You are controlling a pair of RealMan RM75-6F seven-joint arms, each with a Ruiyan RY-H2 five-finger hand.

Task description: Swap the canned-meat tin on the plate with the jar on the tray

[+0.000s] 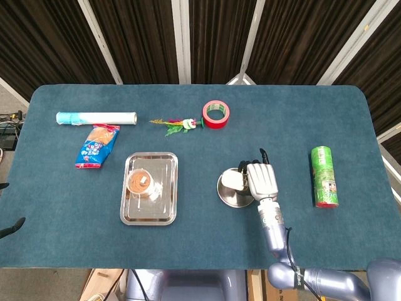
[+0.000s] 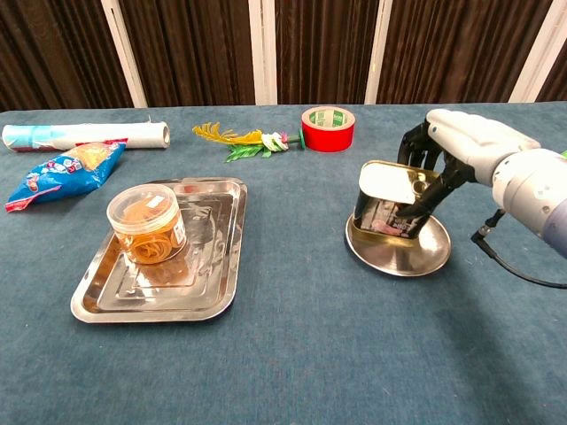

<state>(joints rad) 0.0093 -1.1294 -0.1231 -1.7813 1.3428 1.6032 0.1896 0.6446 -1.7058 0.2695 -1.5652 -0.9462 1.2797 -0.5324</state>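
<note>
While my right hand (image 2: pixel 447 155) is gripping the canned-meat tin (image 2: pixel 392 200), tilted at the far edge of the plate (image 2: pixel 399 254), I am eyeing the jar (image 2: pixel 146 223) on the tray (image 2: pixel 217 299) well to its left.

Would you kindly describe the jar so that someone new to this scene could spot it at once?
On the blue table, look left of centre for the rectangular steel tray. The jar stands upright on it: short, round, clear plastic with brownish contents, the only thing on that tray.
</note>
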